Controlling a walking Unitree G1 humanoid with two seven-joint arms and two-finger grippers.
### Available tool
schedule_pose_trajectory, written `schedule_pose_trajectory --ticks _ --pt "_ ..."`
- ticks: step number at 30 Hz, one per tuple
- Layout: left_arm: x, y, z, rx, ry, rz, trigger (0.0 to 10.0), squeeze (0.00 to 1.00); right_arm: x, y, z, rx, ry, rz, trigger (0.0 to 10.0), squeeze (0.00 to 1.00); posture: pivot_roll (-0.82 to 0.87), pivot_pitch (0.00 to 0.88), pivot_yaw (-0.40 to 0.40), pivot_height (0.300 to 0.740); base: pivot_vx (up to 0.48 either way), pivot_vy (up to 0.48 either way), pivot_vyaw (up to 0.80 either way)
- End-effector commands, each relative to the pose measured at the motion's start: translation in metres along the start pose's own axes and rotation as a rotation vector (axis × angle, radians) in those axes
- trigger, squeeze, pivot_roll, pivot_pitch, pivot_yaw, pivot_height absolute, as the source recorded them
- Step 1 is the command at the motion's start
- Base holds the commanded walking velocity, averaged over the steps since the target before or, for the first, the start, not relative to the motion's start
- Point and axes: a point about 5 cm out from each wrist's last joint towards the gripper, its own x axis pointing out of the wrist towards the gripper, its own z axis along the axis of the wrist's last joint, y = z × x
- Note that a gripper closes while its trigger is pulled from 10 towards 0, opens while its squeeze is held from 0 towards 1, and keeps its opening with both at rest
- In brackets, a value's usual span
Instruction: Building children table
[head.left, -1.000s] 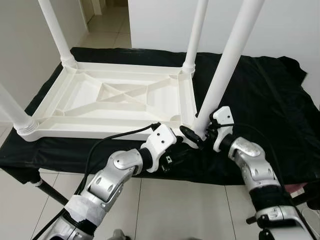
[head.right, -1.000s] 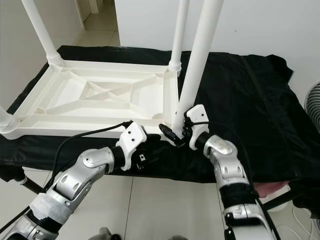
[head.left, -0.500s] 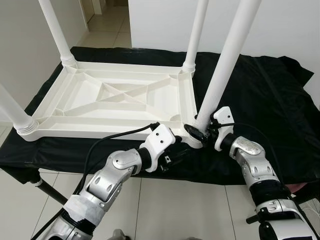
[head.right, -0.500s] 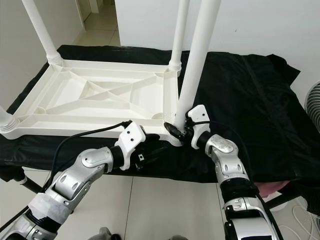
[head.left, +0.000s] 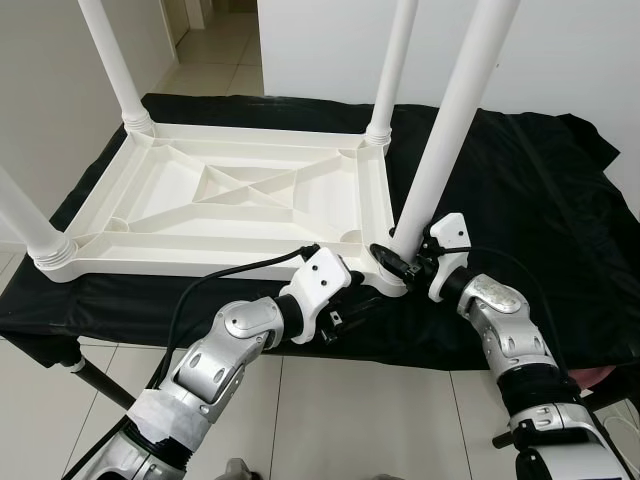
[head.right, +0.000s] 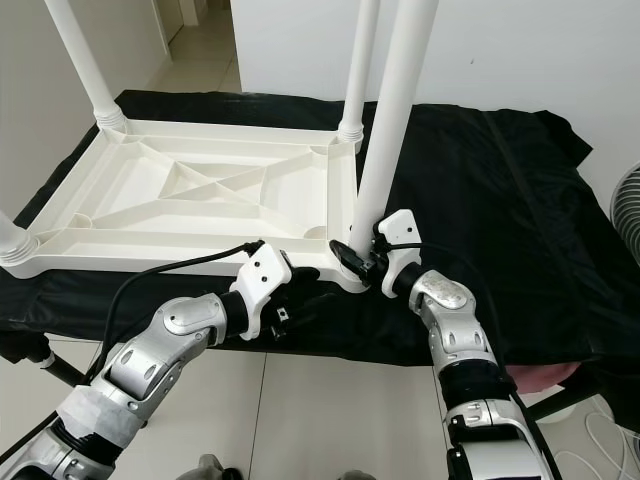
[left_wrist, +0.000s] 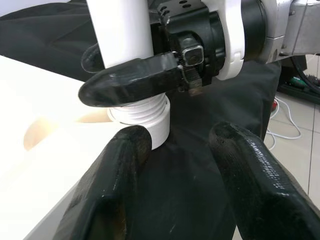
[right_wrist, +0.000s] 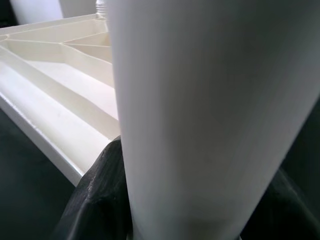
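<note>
A white plastic children's table (head.left: 240, 195) lies upside down on a black cloth. Three white legs stand in its far left (head.left: 110, 60), far right (head.left: 392, 60) and near left (head.left: 25, 225) corners. A fourth leg (head.left: 450, 120) stands at the near right corner, its threaded end (left_wrist: 142, 112) at the socket. My right gripper (head.left: 400, 260) is shut on the base of this leg; the leg (right_wrist: 210, 115) looms large between its fingers. My left gripper (left_wrist: 180, 145) is open just below that corner, at the table's front edge, with one finger (left_wrist: 122, 165) against the rim.
The black cloth (head.left: 520, 190) covers a low stand and drapes over its front edge. Tiled floor (head.left: 350, 420) lies below. White walls stand behind and to the left. A fan (head.right: 627, 205) is at the far right, and a doorway opens at the back left.
My right gripper has shifted the fourth leg's base slightly toward the corner socket, and the leg stands a little more upright. The left gripper has barely moved.
</note>
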Motion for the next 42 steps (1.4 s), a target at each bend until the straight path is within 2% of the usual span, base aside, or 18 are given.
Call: schedule_pose_trajectory --ticks 1,4,5,8,12,14,15,20,22,23,24,31,32,42 --pt "0.001 -0.003 -0.002 0.0 0.006 -0.073 10.0 0.0 -0.002 0.0 -0.004 -0.008 0.032 -0.031 10.0 0.0 -0.12 0.035 0.031 0.74 0.0 0.0 0.0" --pt "0.001 -0.004 -0.002 -0.001 0.005 -0.077 10.0 0.0 -0.001 0.004 -0.002 0.02 0.045 -0.131 10.0 0.0 -0.13 0.042 0.031 0.74 0.0 0.0 0.0" --pt "0.001 -0.004 -0.002 -0.001 0.005 -0.077 10.0 0.0 -0.001 0.004 -0.002 0.02 0.045 -0.131 10.0 0.0 -0.13 0.042 0.031 0.74 0.0 0.0 0.0" --pt "0.001 -0.004 -0.002 -0.002 0.006 -0.08 10.0 0.0 -0.001 0.005 0.001 0.075 0.047 -0.241 10.0 0.0 -0.13 0.043 0.031 0.74 0.0 0.0 0.0" --pt "0.002 -0.005 -0.002 -0.001 0.006 -0.082 10.0 0.0 -0.002 0.011 0.001 0.089 0.064 -0.358 10.0 0.0 -0.14 0.043 0.032 0.74 0.0 0.0 0.0" --pt "0.002 -0.004 -0.002 -0.001 0.005 -0.083 10.0 0.0 -0.002 0.019 0.001 0.093 0.072 -0.442 10.0 0.0 -0.14 0.043 0.032 0.74 0.0 0.0 0.0" --pt "0.002 -0.004 -0.002 -0.001 0.005 -0.083 10.0 0.0 -0.002 0.019 0.001 0.093 0.072 -0.442 10.0 0.0 -0.14 0.043 0.032 0.74 0.0 0.0 0.0" --pt "0.002 -0.004 -0.001 0.001 0.003 -0.08 10.0 0.0 -0.01 0.031 -0.001 0.103 0.102 -0.682 10.0 0.0 -0.13 0.041 0.026 0.74 0.0 0.0 0.0" --pt "0.002 -0.004 -0.001 0.001 0.003 -0.079 10.0 0.0 -0.011 0.033 0.0 0.104 0.113 -0.7 10.0 0.0 -0.13 0.041 0.026 0.74 0.0 0.0 0.0" --pt "0.002 -0.004 -0.001 0.001 0.003 -0.079 10.0 0.0 -0.01 0.042 0.005 0.148 0.087 -0.714 10.0 0.0 -0.12 0.04 0.022 0.74 0.0 0.0 0.0" --pt "0.002 -0.004 -0.001 0.0 0.004 -0.079 10.0 0.0 -0.009 0.044 0.006 0.157 0.081 -0.713 10.0 0.0 -0.12 0.04 0.022 0.74 0.0 0.0 0.0" --pt "0.002 -0.005 -0.002 0.002 0.005 -0.081 10.0 0.0 -0.009 0.045 0.011 0.158 0.074 -0.721 10.0 0.0 -0.12 0.032 0.017 0.74 0.0 0.0 0.0" --pt "0.002 -0.005 -0.001 0.002 0.004 -0.08 10.0 0.0 -0.009 0.044 0.013 0.156 0.056 -0.71 10.0 1.0 -0.12 0.032 0.017 0.74 0.0 0.0 0.0" --pt "0.003 -0.004 -0.001 0.008 0.002 -0.082 10.0 0.0 -0.011 0.028 0.021 0.126 -0.014 -0.581 10.0 1.0 -0.13 0.016 0.013 0.74 0.0 0.0 0.0"
